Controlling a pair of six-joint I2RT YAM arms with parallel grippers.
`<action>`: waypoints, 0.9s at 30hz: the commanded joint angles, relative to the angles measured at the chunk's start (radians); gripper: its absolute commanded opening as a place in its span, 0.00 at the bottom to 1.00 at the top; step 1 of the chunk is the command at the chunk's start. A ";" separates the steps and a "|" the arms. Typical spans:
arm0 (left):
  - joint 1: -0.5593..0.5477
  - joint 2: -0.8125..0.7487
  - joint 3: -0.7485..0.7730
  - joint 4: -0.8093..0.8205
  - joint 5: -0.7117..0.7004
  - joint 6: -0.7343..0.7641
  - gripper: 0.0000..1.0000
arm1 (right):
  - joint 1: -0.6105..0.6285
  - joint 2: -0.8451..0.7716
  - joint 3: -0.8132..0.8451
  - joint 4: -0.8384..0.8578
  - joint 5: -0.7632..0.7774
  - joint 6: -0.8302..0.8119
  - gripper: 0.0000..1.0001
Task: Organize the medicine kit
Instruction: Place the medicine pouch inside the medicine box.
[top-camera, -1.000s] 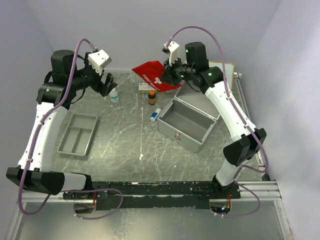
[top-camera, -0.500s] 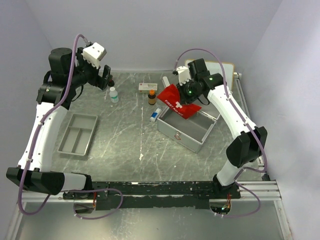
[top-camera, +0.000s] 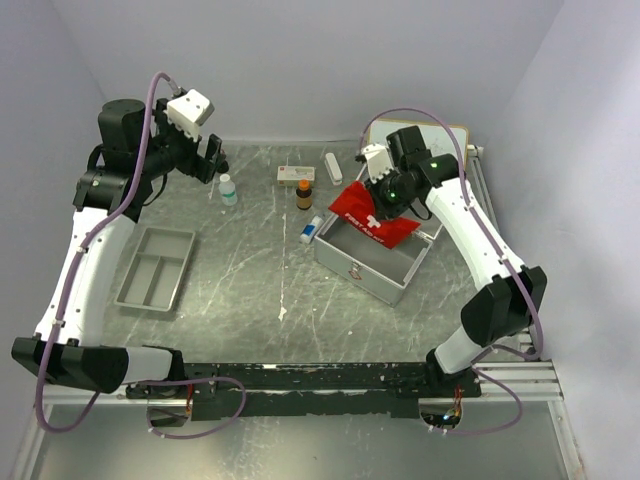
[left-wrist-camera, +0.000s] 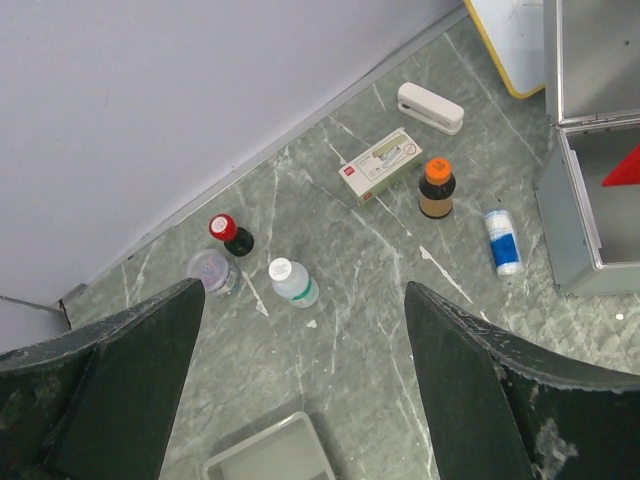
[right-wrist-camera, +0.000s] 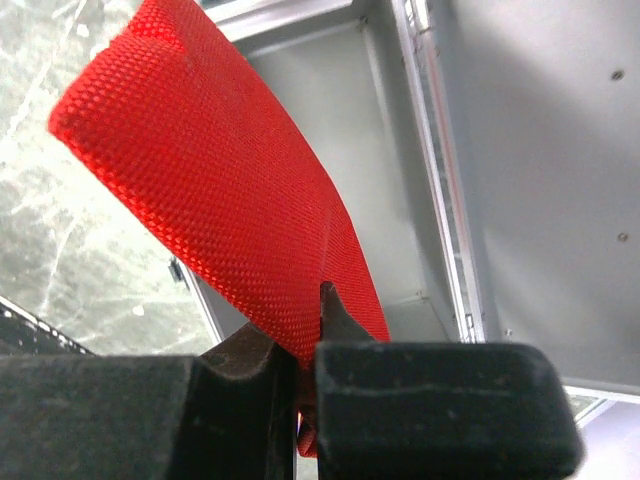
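The medicine kit (top-camera: 372, 258) sits on the near right of the grey marbled desk (top-camera: 250, 270), set at an angle. It is a boxy silver metal case with a small latch on its near-left wall. Its hinged lid is thrown open toward the far right, and the plain grey inside shows.

There is one case. Level with it on the left lies one grey tray (top-camera: 155, 268), split into compartments.

Over the far end of the open case hangs one red pouch (top-camera: 370, 214) with white marking. The right fingers (right-wrist-camera: 430, 390) are pinched tight on its woven edge. Whether the pouch touches the case cannot be told.

Just left of the case lies one blue-and-white roll (left-wrist-camera: 503, 240). Farther back stand three bottles:
- one brown with an orange cap (left-wrist-camera: 436, 189)
- one clear with a white cap (left-wrist-camera: 292, 282)
- one small and dark with a red cap (left-wrist-camera: 231, 234)

Beside the red-capped bottle is one small clear pot (left-wrist-camera: 210, 270). Farther still lie one flat carton (left-wrist-camera: 387, 165) and one white oblong item (left-wrist-camera: 430, 107). One white board with a yellow edge (left-wrist-camera: 505, 40) sits at the far right wall.

The left fingers (left-wrist-camera: 130, 380) are spread wide and hold nothing, raised above the far left of the desk.
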 joint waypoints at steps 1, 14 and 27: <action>0.000 -0.029 -0.013 0.025 0.040 0.013 0.92 | -0.010 -0.058 -0.049 -0.057 -0.042 -0.076 0.00; 0.000 -0.039 -0.019 0.016 0.066 0.029 0.92 | -0.023 0.010 -0.155 -0.037 -0.159 -0.105 0.00; 0.000 -0.054 -0.028 0.008 0.087 0.028 0.92 | -0.026 0.109 -0.239 -0.008 -0.209 -0.120 0.00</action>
